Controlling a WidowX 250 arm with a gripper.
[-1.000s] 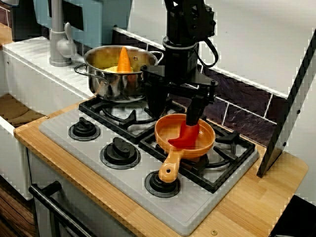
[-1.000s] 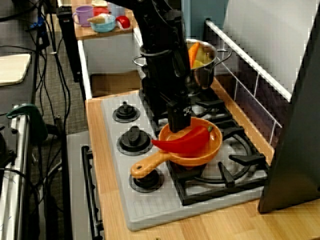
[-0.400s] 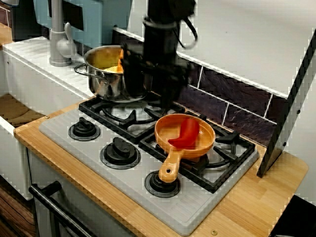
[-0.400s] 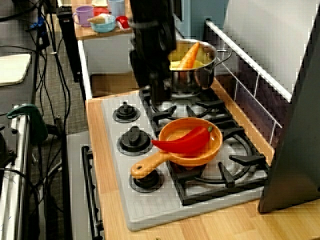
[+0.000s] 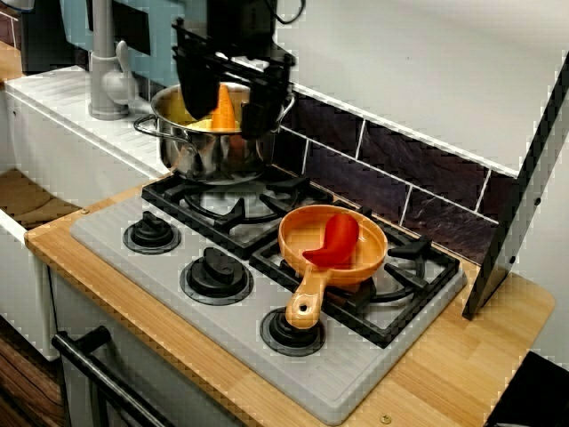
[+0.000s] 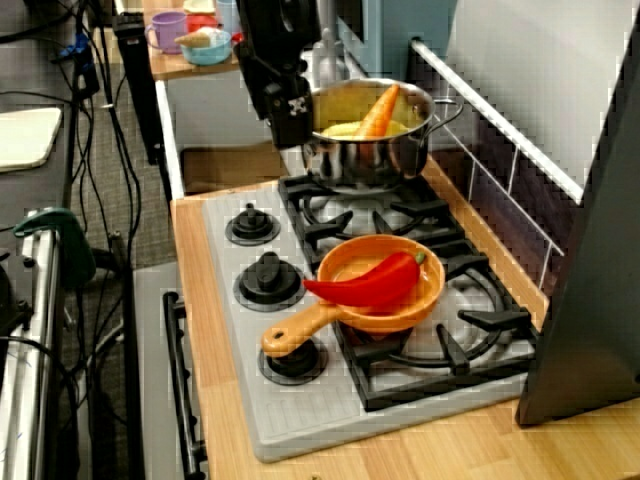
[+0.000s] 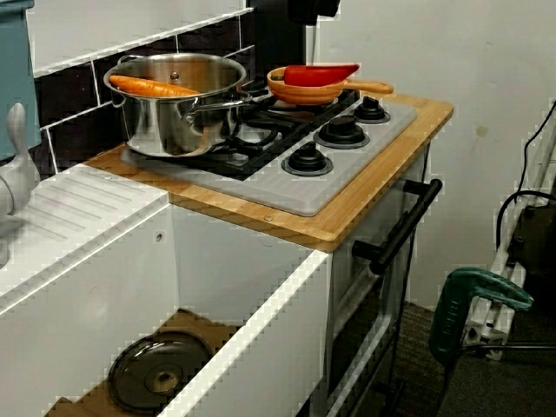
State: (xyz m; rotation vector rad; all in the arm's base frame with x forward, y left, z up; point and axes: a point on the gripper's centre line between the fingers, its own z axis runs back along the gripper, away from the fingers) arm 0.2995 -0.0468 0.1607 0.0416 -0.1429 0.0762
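Note:
My gripper (image 5: 226,105) hangs open and empty above the stove, in front of the steel pot (image 5: 191,147) on the back left burner. Its two black fingers hang off to the side of the upright carrot (image 5: 222,108) without touching it. In the view from the side the gripper (image 6: 282,95) hangs to the left of the pot, with the carrot (image 6: 378,112) leaning inside on something yellow. A red pepper (image 5: 333,240) lies in the orange pan (image 5: 298,236) on the front right burner, well apart from the gripper. The view from the sink end shows the pot (image 7: 165,122), the carrot (image 7: 152,86) and the pepper (image 7: 317,74).
A grey faucet (image 5: 105,62) stands left of the pot beside a white sink, with a dark lid (image 7: 161,378) in the basin. Three knobs (image 5: 213,271) line the stove front. A black panel (image 5: 524,178) leans at the right. Cups (image 6: 200,40) sit on a far shelf.
The gripper has let the red pepper lie in the pan, risen, and swung left to in front of the pot. Pan and pepper have stayed in place.

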